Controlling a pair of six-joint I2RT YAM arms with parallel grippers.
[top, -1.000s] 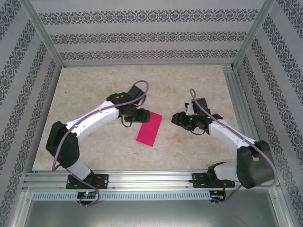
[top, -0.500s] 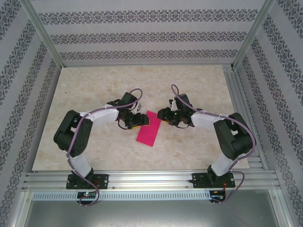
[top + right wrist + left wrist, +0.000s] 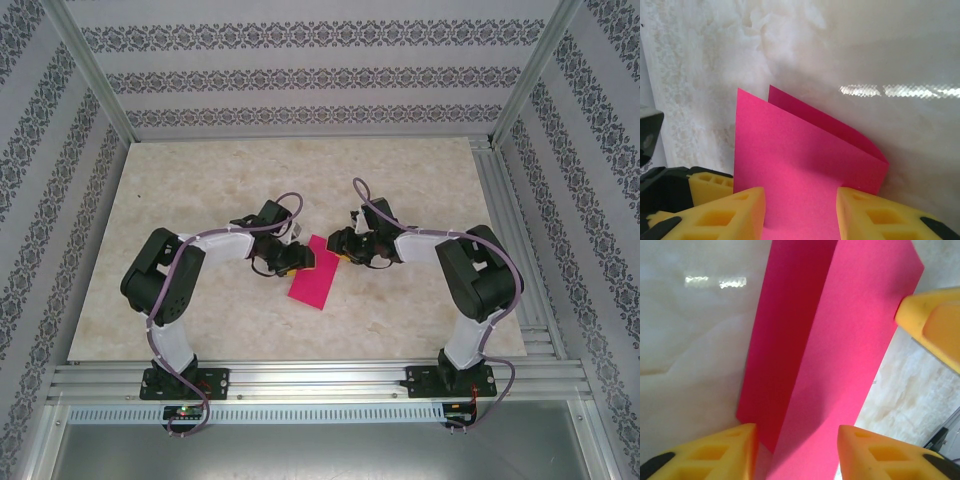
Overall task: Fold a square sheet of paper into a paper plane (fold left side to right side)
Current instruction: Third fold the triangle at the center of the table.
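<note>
**Two end effectors at one folded sheet**

The sheet of paper (image 3: 313, 278), folded to a narrow rectangle with its upper layer slightly raised, lies around the middle of the bench (image 3: 200, 180). The left end effector (image 3: 292, 258) and the right end effector (image 3: 342, 247) face each other at its far end. Each has its yellow fingers (image 3: 705, 457) spread, with the paper running between them.

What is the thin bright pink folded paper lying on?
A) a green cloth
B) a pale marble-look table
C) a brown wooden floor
B: the thin bright pink folded paper rests on the pale marble-look table, as the top view shows.
</note>
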